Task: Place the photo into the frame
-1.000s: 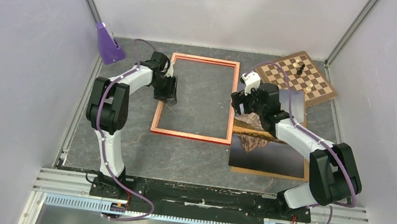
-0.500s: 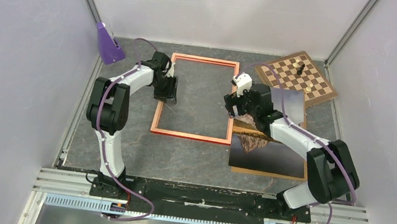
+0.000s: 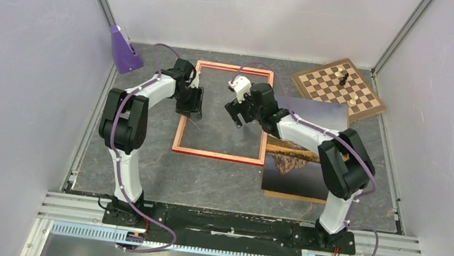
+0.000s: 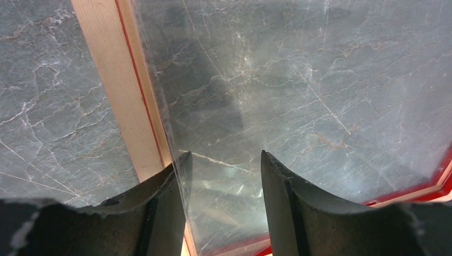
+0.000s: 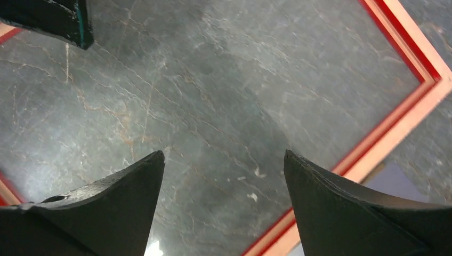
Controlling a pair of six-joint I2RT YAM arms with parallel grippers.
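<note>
The grey marbled table (image 3: pixel 217 185) is seen spread under both arms. The photo (image 3: pixel 300 176) is seen lying picture side up on the right part of the table. It is outside the frame (image 3: pixel 218 155), with its left edge just beside the frame's right rail, and the right arm is stretched across its upper half. A strip of brown backing board (image 3: pixel 307 198) is shown along the photo's near edge.

The frame is laid flat at the middle of the table, and only the grey table surface is seen through its opening. In the left wrist view a clear, reflective sheet (image 4: pixel 320 64) appears to sit inside the pale left rail. A brown chessboard (image 3: pixel 321 86) with a few pieces is placed in the far right corner, well apart from the frame.

The left gripper (image 3: pixel 193 107) is held at the frame's left rail. Its jaws (image 4: pixel 224 154) are seen apart, with the clear sheet's edge running right beside the left finger (image 4: pixel 162 213), and nothing is pinched. The right gripper (image 3: pixel 237 115) is held over the frame's opening. Its jaws (image 5: pixel 224 153) are spread wide with nothing between them. A small purple wedge (image 3: pixel 123 50) is set in the far left corner.
</note>
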